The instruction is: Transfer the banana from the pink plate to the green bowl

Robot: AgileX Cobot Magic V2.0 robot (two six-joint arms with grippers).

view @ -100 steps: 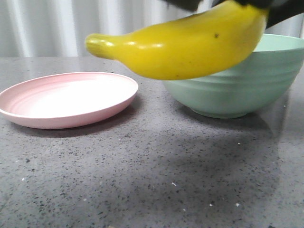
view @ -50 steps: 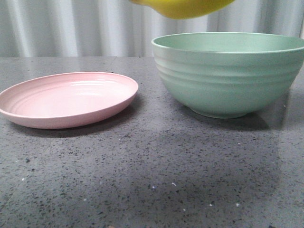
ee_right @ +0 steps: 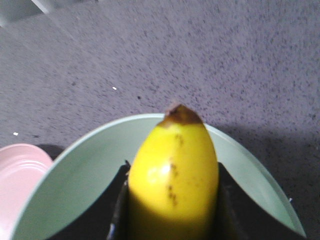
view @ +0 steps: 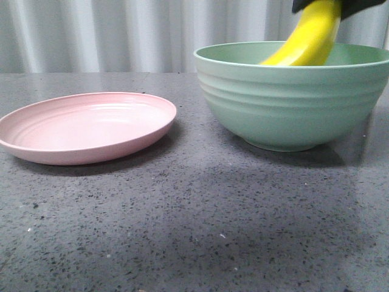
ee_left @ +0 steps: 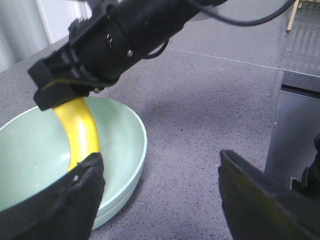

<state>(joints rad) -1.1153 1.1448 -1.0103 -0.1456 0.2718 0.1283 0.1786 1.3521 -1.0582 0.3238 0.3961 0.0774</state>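
Half a second ago the banana (view: 307, 41) hung above the frame; now the right gripper (ee_right: 170, 210) holds it tilted into the green bowl (view: 292, 103), upper right. You need only release.

Pink plate (view: 85, 126): bare, on grey speckled table (view: 194, 231), left. Green bowl (view: 295, 97): right, just beside. Banana (view: 307, 39): tilted, lower end inside bowl, upper end gripped by right gripper (view: 340, 5).

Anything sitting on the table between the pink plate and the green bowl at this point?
No. In the front view, only bare speckled grey table separates the pink plate from the green bowl; they don't touch.
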